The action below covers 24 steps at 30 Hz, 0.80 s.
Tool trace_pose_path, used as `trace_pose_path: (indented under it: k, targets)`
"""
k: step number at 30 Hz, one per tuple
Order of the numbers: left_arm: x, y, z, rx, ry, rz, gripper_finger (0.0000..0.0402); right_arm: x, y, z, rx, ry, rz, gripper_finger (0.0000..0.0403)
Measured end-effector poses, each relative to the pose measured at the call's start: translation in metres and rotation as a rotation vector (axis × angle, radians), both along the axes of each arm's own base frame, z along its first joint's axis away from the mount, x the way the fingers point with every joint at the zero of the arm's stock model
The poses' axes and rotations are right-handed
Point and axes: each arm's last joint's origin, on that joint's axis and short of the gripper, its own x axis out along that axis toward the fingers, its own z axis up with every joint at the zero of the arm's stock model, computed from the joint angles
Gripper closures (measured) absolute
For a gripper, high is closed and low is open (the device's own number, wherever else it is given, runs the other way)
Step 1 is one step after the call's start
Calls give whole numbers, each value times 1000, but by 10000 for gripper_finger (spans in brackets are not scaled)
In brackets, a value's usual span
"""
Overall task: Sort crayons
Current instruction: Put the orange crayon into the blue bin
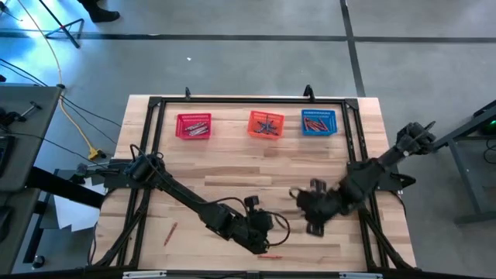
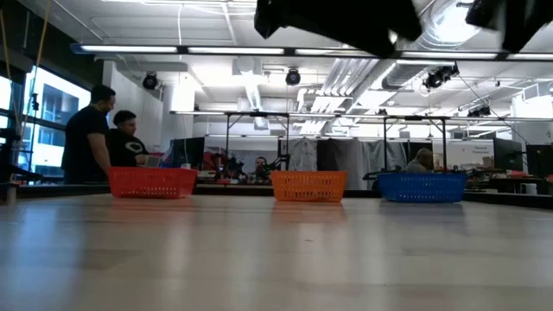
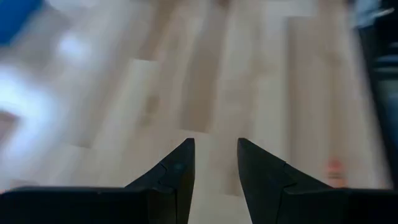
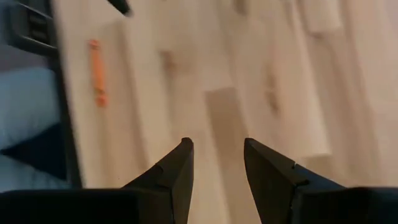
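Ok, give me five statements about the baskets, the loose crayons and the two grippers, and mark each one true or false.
1. The three baskets stand in a row along the table's far side: red basket, orange basket, blue basket. True.
2. The orange basket is empty. False: crayons lie in all three.
3. A loose crayon lies on the table near its front left corner. True.
4. The left gripper is shut on a crayon. False: its jaws stand apart with nothing between them.
5. The right gripper hangs over the blue basket. False: it hangs open over bare table, near the front.
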Motion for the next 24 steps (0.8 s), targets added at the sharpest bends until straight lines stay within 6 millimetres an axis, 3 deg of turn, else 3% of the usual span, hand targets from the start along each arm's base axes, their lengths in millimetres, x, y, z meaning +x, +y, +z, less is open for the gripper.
trace_pose_path:
  k: [6,13,17,24]
  targets:
    - [2,-11,3,-218,-8,-70,293,-17,52,-5,20,-158,13,267]
    - [5,-27,-2,-395,-8,-183,293,-16,100,-35,48,-226,91,267]
    - [3,-26,-4,-458,34,-160,293,-13,112,-51,39,-220,134,267]
    - [-4,-32,-14,-515,135,-138,293,-9,116,-64,33,-189,143,267]
